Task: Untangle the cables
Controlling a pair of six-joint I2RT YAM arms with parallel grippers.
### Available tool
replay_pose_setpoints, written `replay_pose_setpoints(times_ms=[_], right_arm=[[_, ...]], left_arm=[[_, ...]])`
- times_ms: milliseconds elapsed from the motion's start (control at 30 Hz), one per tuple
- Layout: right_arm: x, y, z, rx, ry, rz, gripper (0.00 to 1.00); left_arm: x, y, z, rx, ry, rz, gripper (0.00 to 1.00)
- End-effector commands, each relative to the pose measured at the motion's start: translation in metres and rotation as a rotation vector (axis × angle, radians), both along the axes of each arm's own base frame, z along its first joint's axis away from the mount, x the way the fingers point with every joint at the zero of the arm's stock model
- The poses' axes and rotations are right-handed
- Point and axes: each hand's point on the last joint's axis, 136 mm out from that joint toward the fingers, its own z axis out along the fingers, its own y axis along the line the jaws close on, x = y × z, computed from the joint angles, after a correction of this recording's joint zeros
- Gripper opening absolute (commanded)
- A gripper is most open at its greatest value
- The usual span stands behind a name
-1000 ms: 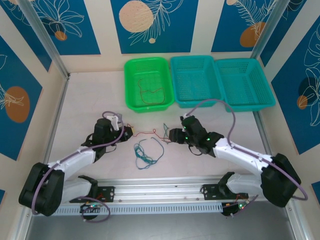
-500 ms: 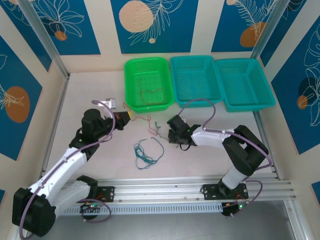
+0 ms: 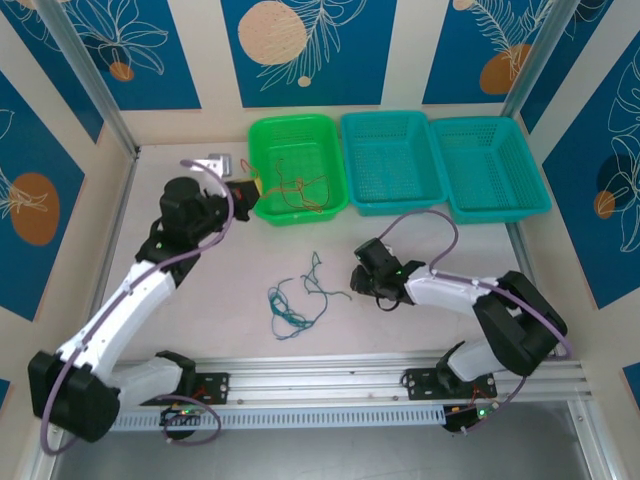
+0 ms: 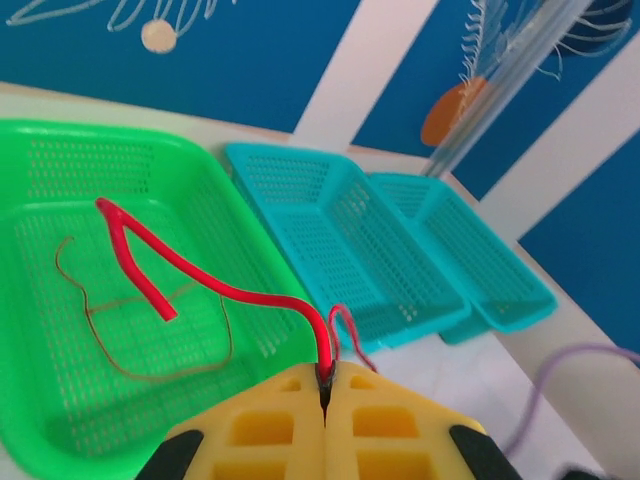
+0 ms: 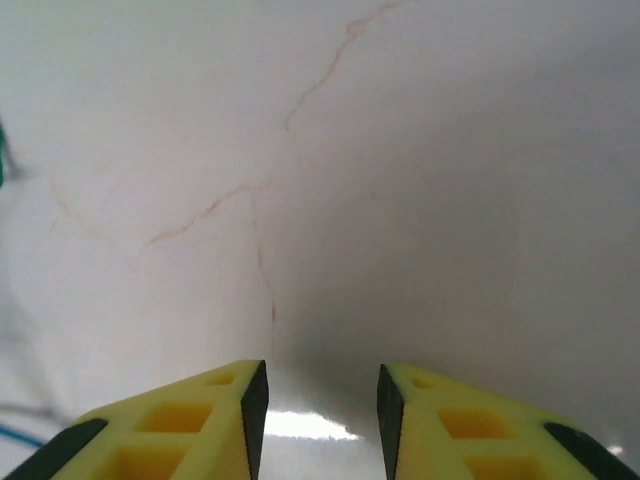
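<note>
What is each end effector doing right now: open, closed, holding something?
Left end effector: closed, pinching the red cable.
Right end effector: open, holding nothing.

Red cable (image 4: 215, 286): arching over the green basket (image 4: 40, 180) (one end pinched).
Green and blue cables (image 3: 290, 318): lying loosely tangled on the table (image 3: 230, 270).

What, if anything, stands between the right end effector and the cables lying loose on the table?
Nothing visible does. The right end effector is open and sits low, just to the right of the green and blue cables, with bare table between them.
</note>
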Motion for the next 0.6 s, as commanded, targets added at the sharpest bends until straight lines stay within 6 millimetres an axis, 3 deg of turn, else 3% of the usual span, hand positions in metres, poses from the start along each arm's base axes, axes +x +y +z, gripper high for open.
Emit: replay_pose_setpoints(times_ms=[0, 167, 333, 467, 567], right_arm=[[-0.012, -0.005, 0.018, 0.023, -0.012, 0.006, 0.41], [-0.02, -0.011, 0.054, 0.087, -0.084, 0.009, 0.47], [-0.026, -0.014, 0.072, 0.134, -0.123, 0.017, 0.49], [-0.033, -0.014, 0.073, 0.142, -0.106, 0.032, 0.49], [-0.035, -0.013, 0.071, 0.148, -0.095, 0.042, 0.49]], left_arm=[[0.042, 0.002, 0.015, 0.048, -0.063, 0.074, 0.0], [0.115, -0.005, -0.015, 0.054, 0.015, 0.108, 0.0], [0.175, -0.02, -0.057, 0.052, 0.113, 0.057, 0.0], [0.194, -0.011, -0.077, 0.119, 0.189, 0.128, 0.67], [0.182, -0.004, -0.069, 0.119, 0.193, 0.145, 0.85]])
